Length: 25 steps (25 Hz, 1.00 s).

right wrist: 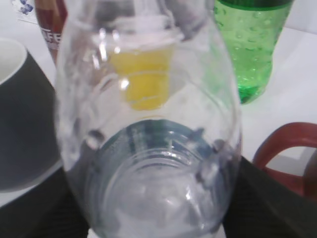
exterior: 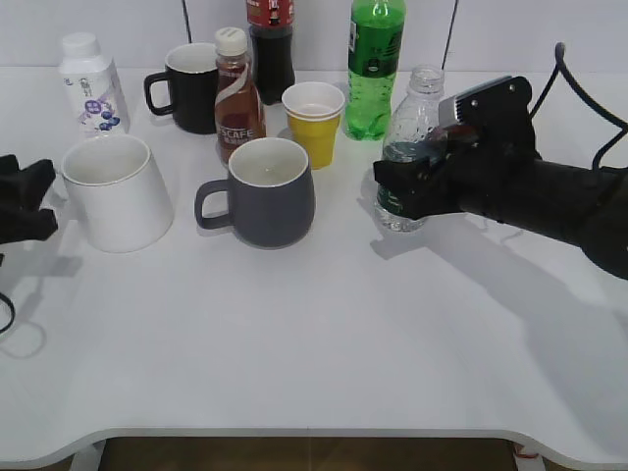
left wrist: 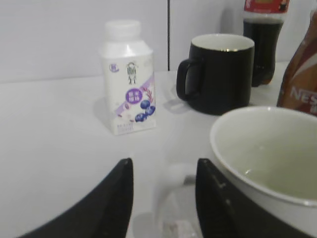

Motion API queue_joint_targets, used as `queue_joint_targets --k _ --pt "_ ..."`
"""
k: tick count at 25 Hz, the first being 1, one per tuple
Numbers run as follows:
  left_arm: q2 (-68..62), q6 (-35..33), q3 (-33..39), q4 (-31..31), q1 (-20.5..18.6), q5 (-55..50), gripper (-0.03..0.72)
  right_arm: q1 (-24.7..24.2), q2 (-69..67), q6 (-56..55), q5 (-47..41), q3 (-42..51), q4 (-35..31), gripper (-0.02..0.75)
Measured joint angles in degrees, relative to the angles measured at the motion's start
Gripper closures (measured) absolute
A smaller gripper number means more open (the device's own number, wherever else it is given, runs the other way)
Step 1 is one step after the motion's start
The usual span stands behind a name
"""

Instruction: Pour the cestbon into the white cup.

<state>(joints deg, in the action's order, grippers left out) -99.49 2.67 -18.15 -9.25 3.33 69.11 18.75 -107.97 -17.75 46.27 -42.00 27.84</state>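
Observation:
The cestbon (exterior: 417,113) is a clear uncapped bottle standing at the right middle of the table. My right gripper (exterior: 402,186) is shut on its lower body. In the right wrist view the cestbon (right wrist: 148,124) fills the frame between the dark fingers of the right gripper (right wrist: 156,218). The white cup (exterior: 113,196) stands upright at the left. My left gripper (exterior: 34,201) is just left of it. In the left wrist view the left gripper (left wrist: 163,193) is open, with the handle of the white cup (left wrist: 267,148) between its fingers, not clamped.
A dark grey mug (exterior: 270,191) stands mid-table between the cup and the bottle. Behind are a yellow paper cup (exterior: 314,118), a Nescafe bottle (exterior: 237,93), a black mug (exterior: 191,86), a cola bottle (exterior: 272,44), a green soda bottle (exterior: 373,64) and a milk carton (exterior: 90,83).

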Motion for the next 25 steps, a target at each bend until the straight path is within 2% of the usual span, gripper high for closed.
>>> queue_joint_targets --k 5,12,15,18,21,25 --pt "3.8 0.0 0.0 0.0 0.0 -3.6 0.366 0.0 1.2 -0.2 -0.8 0.4 0.5 0.167" --pt "12.0 0.1 0.0 0.0 0.0 -14.9 0.363 -0.1 8.2 -0.1 -1.3 0.4 0.8 0.15" --pt "19.2 1.4 -0.4 -0.1 0.0 -25.0 0.363 -0.1 14.9 -0.1 -5.6 0.4 0.9 0.15" --pt "30.1 3.3 -2.9 -0.1 0.1 -42.2 0.361 -0.1 23.3 -3.4 -13.2 0.4 3.0 0.15" --pt "41.8 4.0 -7.0 0.2 1.3 -59.7 0.33 -0.1 31.9 -13.4 -20.2 0.4 11.2 0.15" --pt "58.7 4.1 -11.6 2.3 4.5 -80.1 0.226 0.0 43.5 -35.1 -27.0 0.4 32.8 0.15"
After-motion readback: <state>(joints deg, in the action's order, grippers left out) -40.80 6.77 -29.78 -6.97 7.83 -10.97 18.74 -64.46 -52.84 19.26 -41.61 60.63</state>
